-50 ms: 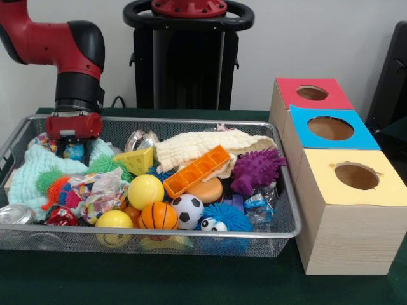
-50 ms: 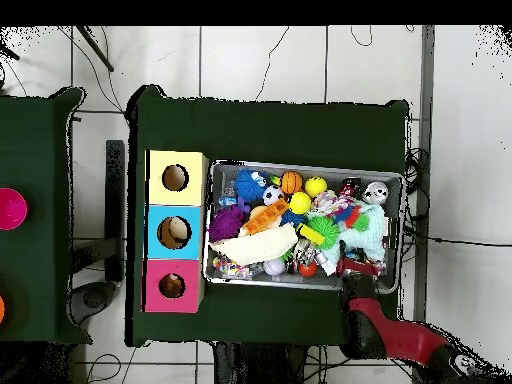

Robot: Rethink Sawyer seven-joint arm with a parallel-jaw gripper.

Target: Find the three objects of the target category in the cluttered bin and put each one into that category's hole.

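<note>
From where I stand the claw (image 1: 74, 147) is down in the wire bin (image 1: 289, 210), at the end farthest from the yellow box (image 1: 353, 210); whether it's spread or pinching, I cannot tell. The likely targets, the balls, look light, smooth and apt to roll: grip across the middle. The yellow ball (image 1: 145, 191) lies boxward of the claw, apart.

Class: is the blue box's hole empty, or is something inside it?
Something inside: overhead, a pale rounded thing shows through the blue box hole. What it is, cannot tell.
</note>
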